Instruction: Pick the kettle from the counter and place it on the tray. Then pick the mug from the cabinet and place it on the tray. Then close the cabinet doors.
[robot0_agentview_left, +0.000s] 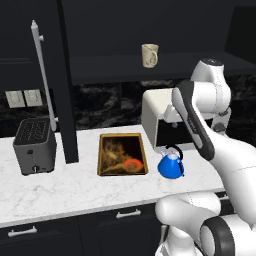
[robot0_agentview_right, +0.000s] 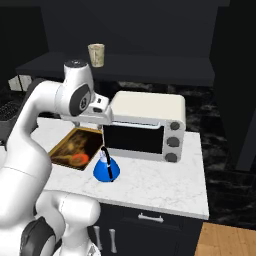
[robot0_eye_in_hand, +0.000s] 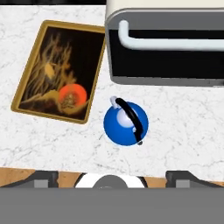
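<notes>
Gripper (robot0_eye_in_hand: 112, 175) spread wide above kettle (robot0_eye_in_hand: 126, 123) — tray (robot0_eye_in_hand: 26, 78) beside, toaster oven (robot0_eye_in_hand: 166, 74) close behind.

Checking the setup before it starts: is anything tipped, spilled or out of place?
Nothing stands out. The kettle stands upright on the counter beside the tray, the mug stands upright on the cabinet shelf, and nothing is spilled.

Arm: white, rising from lower right of the left base view, bent at centre right.
Gripper (robot0_eye_in_hand: 112, 175): tips wide apart at bottom edge, empty.
</notes>
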